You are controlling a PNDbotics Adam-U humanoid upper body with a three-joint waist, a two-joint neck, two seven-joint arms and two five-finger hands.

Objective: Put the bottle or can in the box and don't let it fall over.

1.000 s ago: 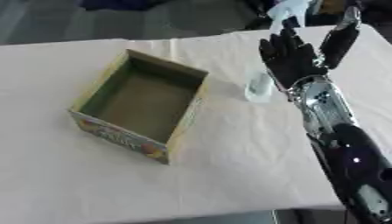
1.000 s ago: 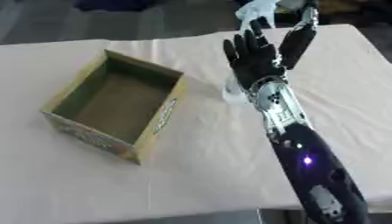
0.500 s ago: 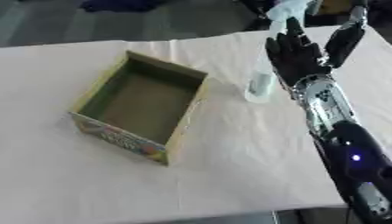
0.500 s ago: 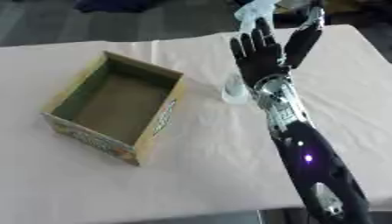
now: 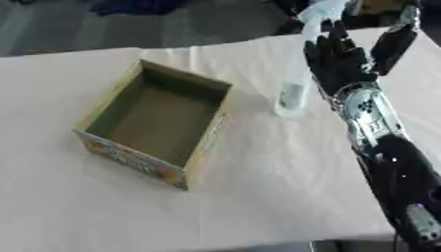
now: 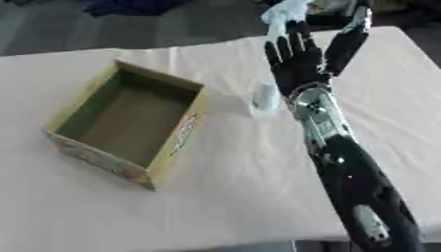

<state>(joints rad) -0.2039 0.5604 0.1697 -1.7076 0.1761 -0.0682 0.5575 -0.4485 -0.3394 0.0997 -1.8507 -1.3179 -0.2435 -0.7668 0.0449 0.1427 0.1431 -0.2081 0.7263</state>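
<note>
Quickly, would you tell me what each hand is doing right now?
Left hand: not in view.
Right hand: open, fingers straight, beside the clear bottle, holding nothing.

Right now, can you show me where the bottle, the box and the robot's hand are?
bottle (image 5: 291,96), left eye view, its clear body.
box (image 5: 213,140), left eye view, its right wall's rim.
right hand (image 6: 296,64), right eye view, its palm.

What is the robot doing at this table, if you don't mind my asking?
The robot's right hand is reaching out over the table with its fingers straight, right beside a clear bottle that stands upright on the cloth. It has not closed on the bottle yet. The open cardboard box sits to the left, apart from the bottle, with nothing visible inside. The left hand is out of view.
</note>
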